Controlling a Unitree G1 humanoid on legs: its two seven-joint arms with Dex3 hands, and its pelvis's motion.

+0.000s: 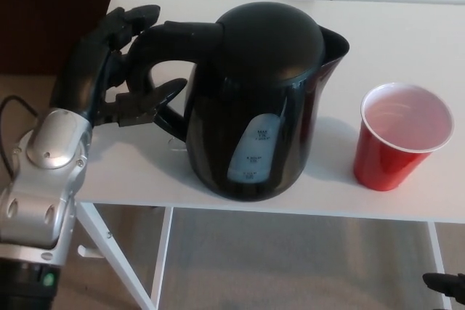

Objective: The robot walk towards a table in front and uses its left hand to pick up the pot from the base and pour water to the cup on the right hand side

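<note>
We see a glossy black plastic electric kettle (258, 103) standing upright near the front edge of a white rectangular table (407, 30), its curved black handle (156, 56) pointing towards our left and its spout towards the right. A pale blue water-level window shows on the side facing us. Our left hand (116, 63), black with thick fingers on a silver forearm, sits at the handle with its fingers spread: the upper fingers (134, 16) lie by the top of the handle and the thumb (156, 98) reaches into the loop below, but the grasp is not closed and we cannot tell if they touch it. A red plastic cup (402, 136) with a white inside stands upright to the right of the kettle, apart from it. Our right hand is just in sight at the bottom right corner
</note>
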